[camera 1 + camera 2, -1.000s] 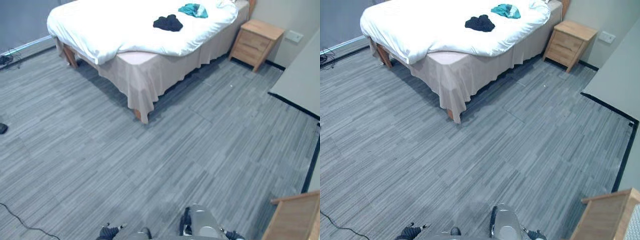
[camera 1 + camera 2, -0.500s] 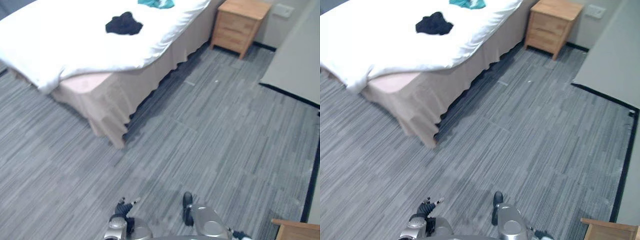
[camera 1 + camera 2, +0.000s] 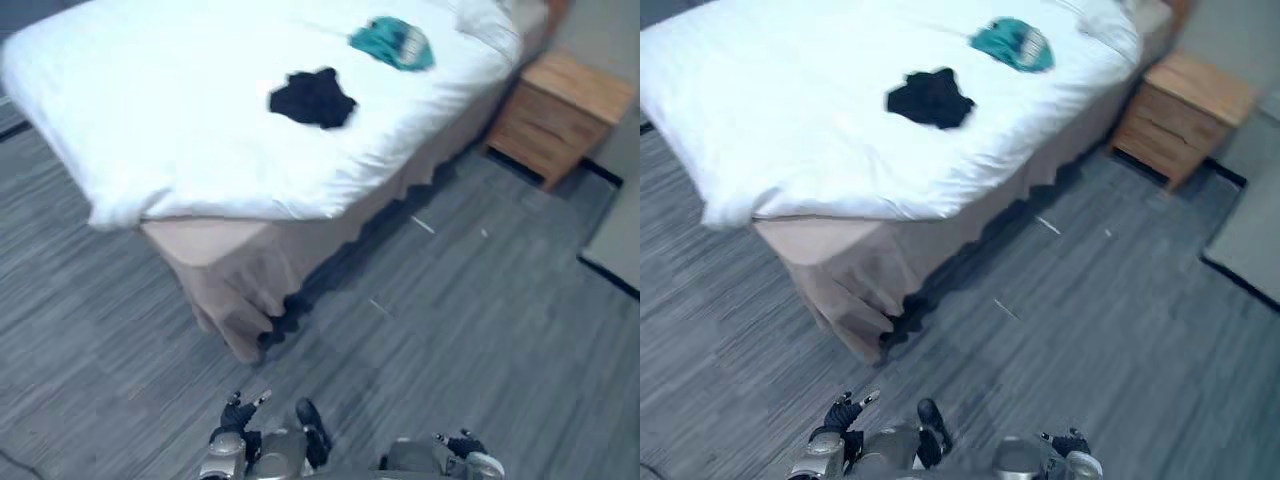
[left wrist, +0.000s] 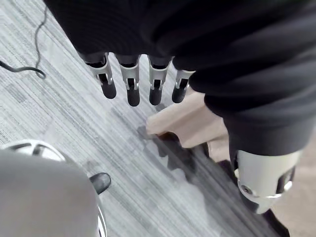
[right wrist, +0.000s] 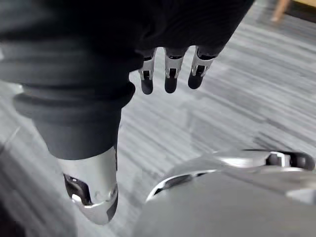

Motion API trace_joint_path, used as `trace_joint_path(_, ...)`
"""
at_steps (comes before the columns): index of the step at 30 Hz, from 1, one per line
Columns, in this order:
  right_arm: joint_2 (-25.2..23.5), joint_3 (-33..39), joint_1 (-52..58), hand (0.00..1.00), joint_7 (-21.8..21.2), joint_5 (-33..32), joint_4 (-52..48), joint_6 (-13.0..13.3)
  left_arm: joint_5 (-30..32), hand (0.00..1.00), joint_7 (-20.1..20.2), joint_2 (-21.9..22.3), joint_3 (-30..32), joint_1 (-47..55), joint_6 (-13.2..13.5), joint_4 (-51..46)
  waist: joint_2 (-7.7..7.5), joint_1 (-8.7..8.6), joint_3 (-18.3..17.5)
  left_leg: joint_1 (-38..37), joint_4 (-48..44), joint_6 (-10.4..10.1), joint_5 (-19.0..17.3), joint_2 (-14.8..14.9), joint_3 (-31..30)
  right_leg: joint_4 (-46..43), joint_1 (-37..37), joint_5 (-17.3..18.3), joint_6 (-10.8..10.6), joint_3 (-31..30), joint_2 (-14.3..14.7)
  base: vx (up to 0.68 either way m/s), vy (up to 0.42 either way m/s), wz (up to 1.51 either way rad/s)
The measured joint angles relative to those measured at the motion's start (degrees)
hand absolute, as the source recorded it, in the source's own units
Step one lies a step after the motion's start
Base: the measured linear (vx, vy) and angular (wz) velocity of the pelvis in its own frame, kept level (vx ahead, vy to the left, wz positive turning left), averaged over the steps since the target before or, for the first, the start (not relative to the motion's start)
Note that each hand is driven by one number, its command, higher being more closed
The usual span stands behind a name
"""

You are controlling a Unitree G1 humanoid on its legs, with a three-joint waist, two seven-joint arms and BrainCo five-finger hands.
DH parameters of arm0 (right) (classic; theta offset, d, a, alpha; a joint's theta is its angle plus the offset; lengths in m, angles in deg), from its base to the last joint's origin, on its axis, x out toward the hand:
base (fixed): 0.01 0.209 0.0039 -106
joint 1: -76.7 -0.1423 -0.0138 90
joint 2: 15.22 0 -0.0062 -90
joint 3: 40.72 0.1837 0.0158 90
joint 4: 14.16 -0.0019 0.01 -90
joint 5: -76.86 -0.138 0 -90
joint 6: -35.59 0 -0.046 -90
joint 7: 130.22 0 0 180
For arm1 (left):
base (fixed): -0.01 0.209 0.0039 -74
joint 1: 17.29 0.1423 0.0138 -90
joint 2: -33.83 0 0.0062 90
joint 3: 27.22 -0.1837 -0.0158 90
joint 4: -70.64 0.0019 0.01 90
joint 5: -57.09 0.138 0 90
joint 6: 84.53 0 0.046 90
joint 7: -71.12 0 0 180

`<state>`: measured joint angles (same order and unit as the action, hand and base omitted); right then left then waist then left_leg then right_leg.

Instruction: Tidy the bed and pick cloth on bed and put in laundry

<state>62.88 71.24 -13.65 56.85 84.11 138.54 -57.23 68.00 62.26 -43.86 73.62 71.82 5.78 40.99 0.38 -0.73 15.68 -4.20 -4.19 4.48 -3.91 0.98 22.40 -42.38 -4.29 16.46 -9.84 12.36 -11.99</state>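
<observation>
The left hand hangs low over the grey striped carpet, its fingers straight and slack, holding nothing. The right hand hangs the same way, its fingers loose and empty above the carpet. Just past the left fingertips the corner of the beige bed skirt drops to the floor. A white duvet covers the bed. The black cloth lies on the duvet well beyond the left fingers, and the teal cloth lies farther off again. A wooden nightstand stands beside the bed, far ahead of the right fingers, with carpet between.
</observation>
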Motion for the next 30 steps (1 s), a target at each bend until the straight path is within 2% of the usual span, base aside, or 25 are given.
trace_joint_path(1,0.0,0.1,0.0,0.0,0.0,-0.1,0.0,0.0,0.0,0.0,0.0,-0.2,0.0,0.1,-0.1,0.1,0.03,-0.07,0.0,-0.8,0.2,-0.5,-0.3,0.0,-1.7,4.1,-0.5,0.0,0.2,-1.0,0.2,0.32,-0.154,1.21)
trace_joint_path(2,-0.1,0.1,0.0,0.0,0.0,-0.2,0.0,0.1,0.0,0.0,0.0,-0.3,0.0,0.3,0.0,0.5,0.0,-0.1,-0.1,-1.6,0.3,-1.6,-0.9,0.0,-4.4,13.3,-1.7,-0.3,0.2,-5.2,1.5,0.37,-0.241,1.41)
trace_joint_path(3,-0.2,0.5,0.0,0.0,0.0,-0.7,0.0,0.0,0.0,0.0,0.0,-0.4,0.0,0.4,0.0,0.6,-0.35,-0.14,-0.5,-2.0,0.2,-3.0,-1.4,-0.1,-7.2,23.0,-2.4,-3.1,0.6,-11.2,2.4,0.35,-0.269,1.41)
trace_joint_path(5,-0.5,1.2,0.1,0.0,0.0,-1.2,0.2,-0.1,0.0,0.0,0.0,-0.7,0.1,0.4,0.0,0.8,-1.46,-0.08,-1.1,-2.3,0.2,-4.1,-1.9,-0.2,-9.1,30.7,-2.5,-7.7,0.5,-15.2,2.7,0.36,-0.394,1.07)
trace_joint_path(6,-1.8,2.6,0.7,0.0,0.0,-2.0,2.2,-0.2,0.0,0.0,0.0,-2.0,1.7,1.0,-0.1,1.2,-2.97,-0.11,-1.8,-3.9,0.6,-6.6,-3.0,-1.5,-12.8,32.9,-2.5,-19.2,0.5,-18.2,1.8,0.33,-0.401,0.93)
trace_joint_path(7,-1.0,3.0,0.8,0.0,-0.1,-2.3,2.4,-0.2,0.1,0.0,0.0,-0.9,2.8,1.4,-0.3,1.3,-1.91,0.0,-2.1,-4.4,1.3,-7.8,-2.5,0.2,-12.8,32.4,-2.1,-19.4,1.2,-16.9,3.1,0.38,-0.434,0.95)
trace_joint_path(8,-0.1,4.2,1.3,0.0,-0.2,-2.4,2.4,-0.3,0.4,0.0,0.0,0.7,4.1,2.8,-0.3,1.1,0.75,-0.31,-3.6,-4.6,2.6,-9.2,-2.0,2.4,-11.8,35.0,-0.4,-18.8,2.0,-14.8,4.4,0.27,-0.268,0.47)
trace_joint_path(9,0.5,5.3,1.3,0.0,-0.1,-2.4,2.4,-0.3,0.9,0.0,0.0,2.3,5.8,2.9,-0.4,1.2,2.69,-0.79,-3.7,-5.1,3.5,-9.4,-1.9,4.5,-11.7,36.8,1.3,-19.0,2.7,-12.9,6.1,0.31,-0.316,0.5)
trace_joint_path(10,0.6,5.3,1.2,0.0,-0.2,-2.4,2.4,-0.3,0.9,0.0,0.0,2.6,6.6,3.0,-0.4,1.2,2.98,-1.0,-3.7,-5.2,3.9,-10.1,-1.4,5.2,-11.9,37.0,1.7,-18.8,3.1,-12.1,6.7,0.18,-0.222,0.51)
trace_joint_path(12,0.2,5.6,1.3,0.0,-0.6,-2.4,2.8,-0.3,0.7,0.0,0.0,2.5,8.5,3.2,-0.4,1.0,2.48,-1.21,-3.7,-5.9,5.4,-11.5,-0.4,7.4,-12.9,37.6,3.0,-18.0,5.0,-9.6,9.0,0.12,-0.193,0.41)
trace_joint_path(16,-0.8,6.4,1.8,0.0,-0.5,-2.4,2.6,-0.2,-5.6,0.0,-1.9,2.9,10.2,3.4,0.0,-0.7,1.69,-1.15,-4.0,-5.4,5.5,-11.8,-0.2,8.4,-13.9,38.4,3.2,-17.9,5.9,-8.3,9.9,0.03,-0.088,0.17)
trace_joint_path(20,-1.7,6.3,5.8,0.0,0.8,-2.3,-0.6,0.2,-11.5,0.0,-6.8,3.2,12.4,6.1,0.7,-15.4,1.3,-0.31,-4.4,-4.5,5.6,-11.8,-0.1,8.1,-14.3,40.7,4.2,-18.7,5.8,-7.6,9.8,-0.01,-0.006,0.1)
trace_joint_path(21,-1.9,6.2,7.2,0.0,0.9,-2.2,-1.4,0.3,-12.2,0.0,-8.2,2.2,12.6,6.4,1.6,-20.5,1.38,0.16,-4.5,-4.5,5.7,-11.8,-0.1,8.1,-14.3,41.4,4.5,-19.0,5.9,-7.5,9.8,-0.01,0.006,0.08)
trace_joint_path(24,-1.9,5.0,9.4,0.0,1.7,-2.1,-2.5,0.3,-13.2,0.0,-11.6,-1.4,14.4,5.7,4.0,-30.9,1.72,0.08,-4.7,-4.2,5.8,-11.8,-0.1,8.1,-14.4,42.9,5.1,-19.8,5.9,-6.8,9.8,0.0,0.003,0.01)
trace_joint_path(30,-1.6,5.0,10.8,0.0,1.6,-2.1,-3.5,0.3,-12.4,0.0,-15.4,-8.0,11.3,-2.4,5.8,-45.3,2.8,-0.08,-5.3,-2.4,5.8,-11.8,0.1,8.1,-15.2,44.8,4.6,-20.8,6.3,-5.9,9.9,0.0,-0.005,0.07)
